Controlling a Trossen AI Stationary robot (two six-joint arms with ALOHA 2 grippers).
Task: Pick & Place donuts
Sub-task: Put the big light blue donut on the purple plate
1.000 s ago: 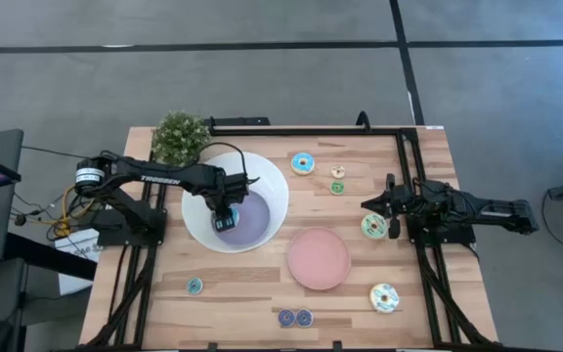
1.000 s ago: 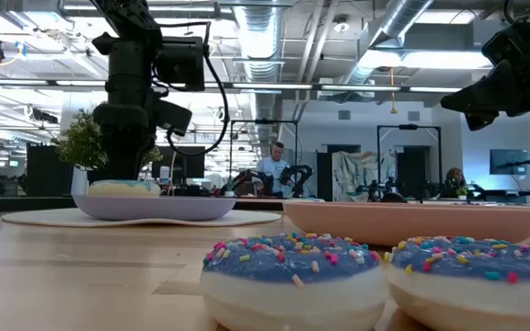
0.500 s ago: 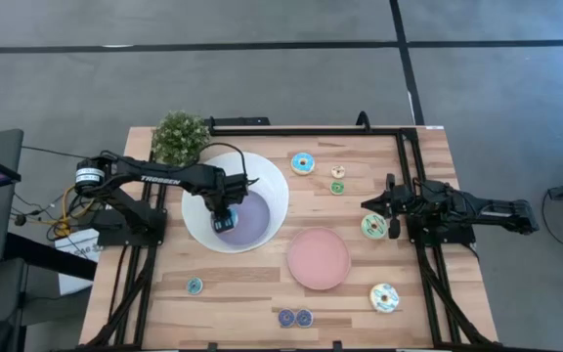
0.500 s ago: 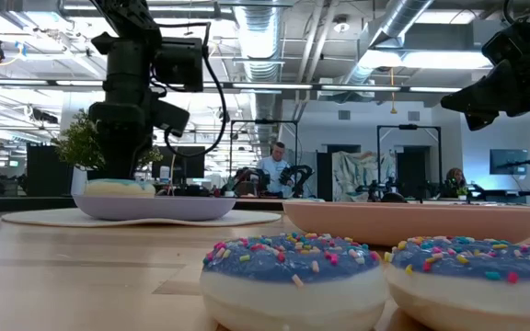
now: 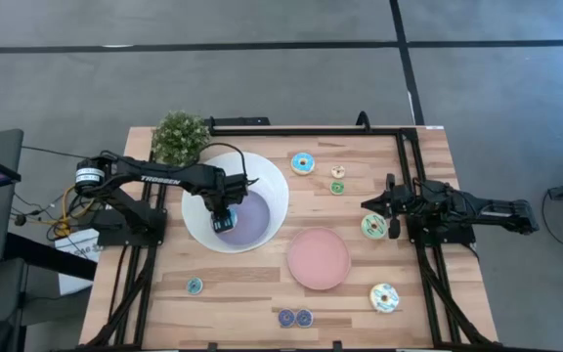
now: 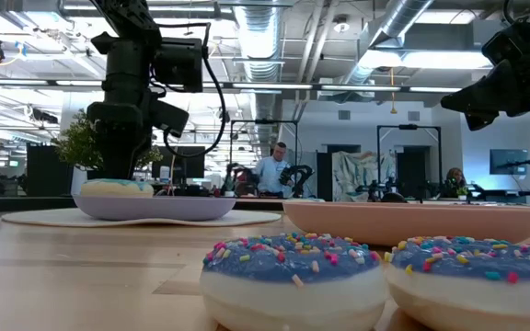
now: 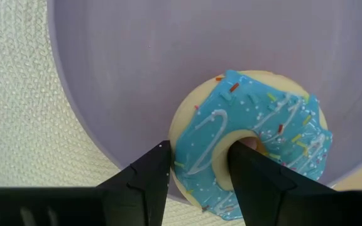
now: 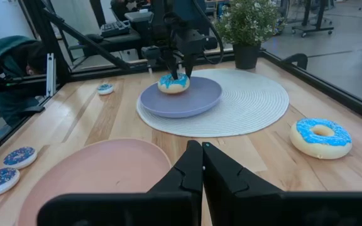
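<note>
This is a robotics lab or workshop in a large industrial hall: the low view shows exposed silver ducts (image 6: 403, 28) and pipes across the top of the frame, with strip lighting. Behind the wooden surface (image 6: 81, 267), mid-frame, a person (image 6: 271, 171) sits among more dark arm rigs and monitors (one screen (image 6: 507, 162) glows at right).

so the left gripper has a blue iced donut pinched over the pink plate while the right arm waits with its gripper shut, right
Not quite. The left gripper does pinch the blue iced donut, one finger through its hole, but over the lilac dish on the round white mat, not the pink plate. The high and left wrist views show this. The right gripper does wait shut at the table's right side.
</note>
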